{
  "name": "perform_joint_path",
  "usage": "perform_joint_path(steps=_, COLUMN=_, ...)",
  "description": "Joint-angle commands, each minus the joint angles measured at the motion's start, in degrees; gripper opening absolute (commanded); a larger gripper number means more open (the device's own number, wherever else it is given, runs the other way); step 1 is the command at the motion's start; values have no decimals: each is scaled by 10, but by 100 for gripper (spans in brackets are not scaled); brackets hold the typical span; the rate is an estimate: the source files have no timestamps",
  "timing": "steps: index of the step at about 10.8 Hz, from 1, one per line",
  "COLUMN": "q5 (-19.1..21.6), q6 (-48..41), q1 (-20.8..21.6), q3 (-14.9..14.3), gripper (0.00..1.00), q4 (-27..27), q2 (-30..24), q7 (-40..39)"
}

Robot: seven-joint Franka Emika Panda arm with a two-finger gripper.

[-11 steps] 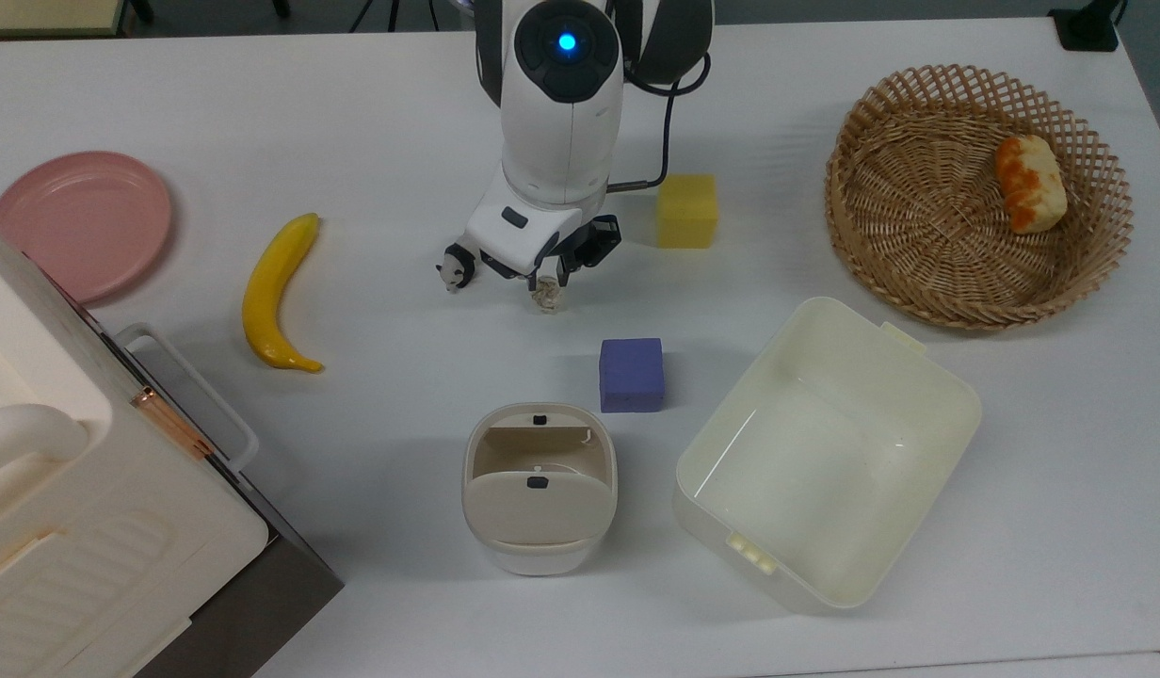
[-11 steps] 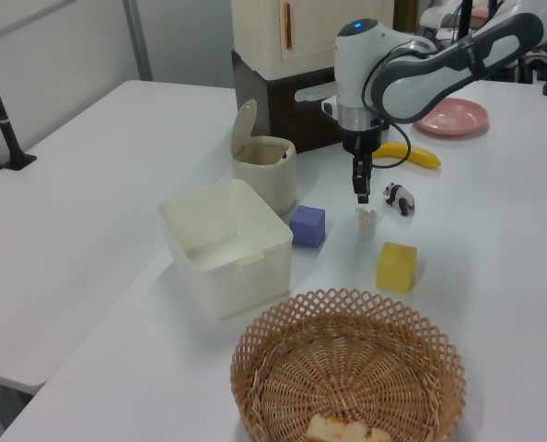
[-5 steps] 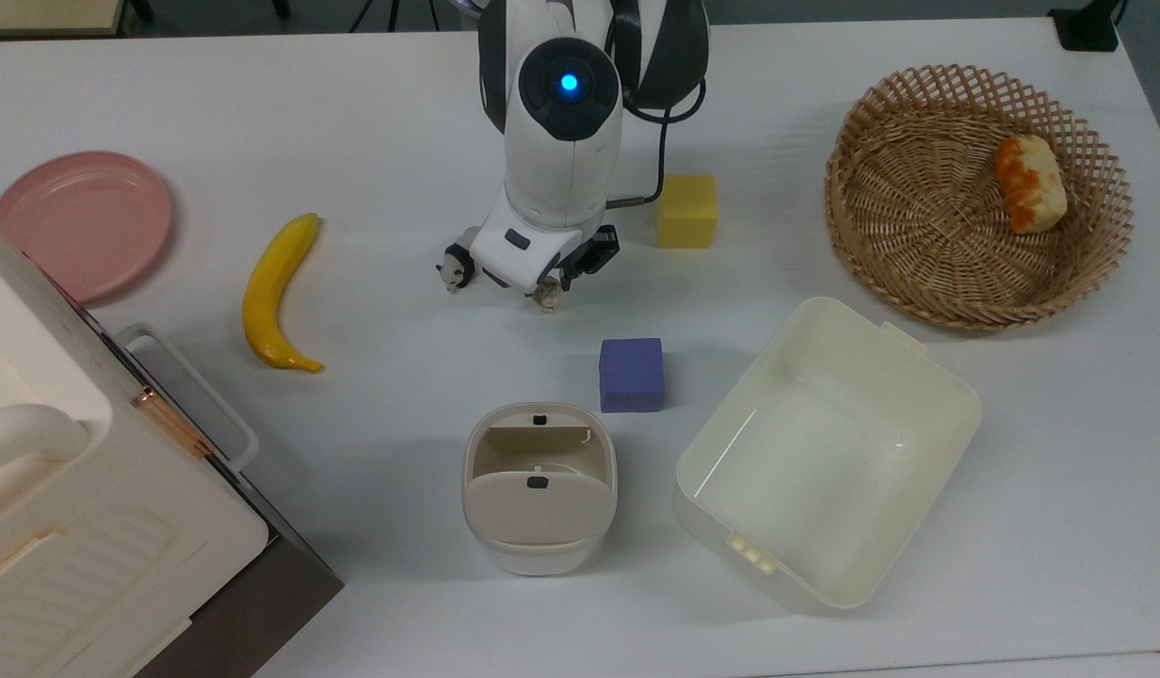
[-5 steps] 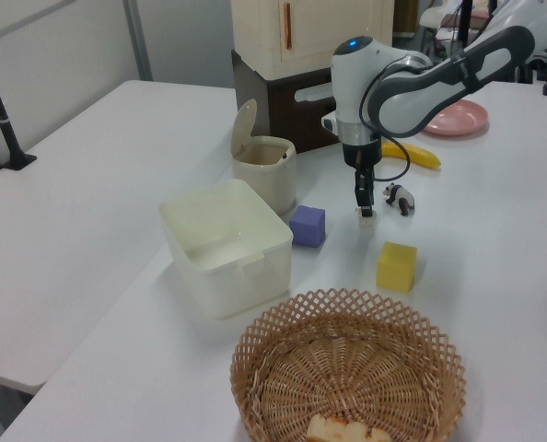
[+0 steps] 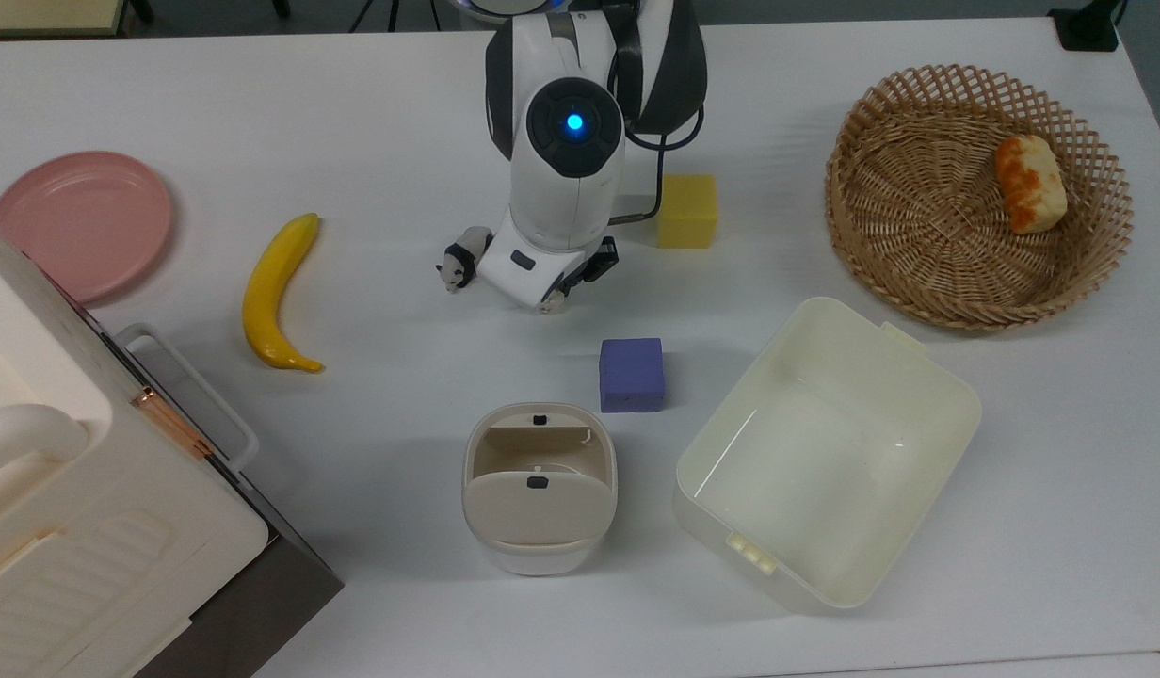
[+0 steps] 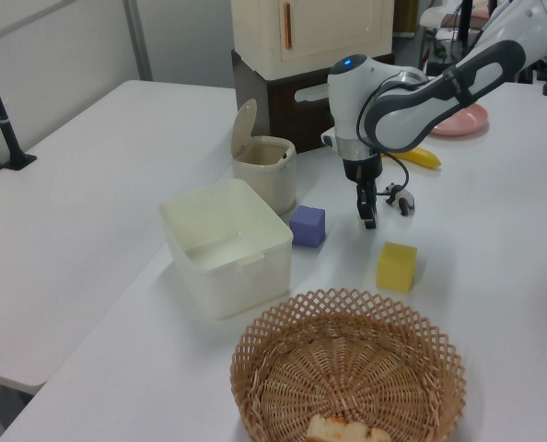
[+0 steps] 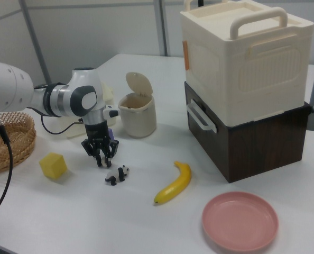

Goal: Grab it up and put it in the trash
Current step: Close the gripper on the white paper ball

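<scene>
Paper ball (image 5: 549,304) on table, at lowered tool's (image 5: 554,299) tips

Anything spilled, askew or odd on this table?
Nothing spilled or damaged. The tub sits skewed to the table edges, and the bin lid is tipped up, open. The gripper is down at the paper ball.
</scene>
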Motion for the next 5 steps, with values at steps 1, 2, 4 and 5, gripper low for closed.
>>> perform_joint_path(steps=1, q5=-14, q6=9, q1=7, q3=-3, gripper=26, q4=-3, q2=-1, q7=-9)
perform_joint_path(steps=2, q5=-14, q6=9, q1=7, q3=-3, gripper=16, q4=-2, q2=-1, q7=-10)
perform_joint_path(steps=4, q5=-14, q6=9, q1=6, q3=-3, gripper=0, q4=-1, q2=-6, q7=-13)
perform_joint_path(steps=5, q5=-14, q6=9, q1=6, q3=-3, gripper=0, q4=5, q2=-9, q7=-13)
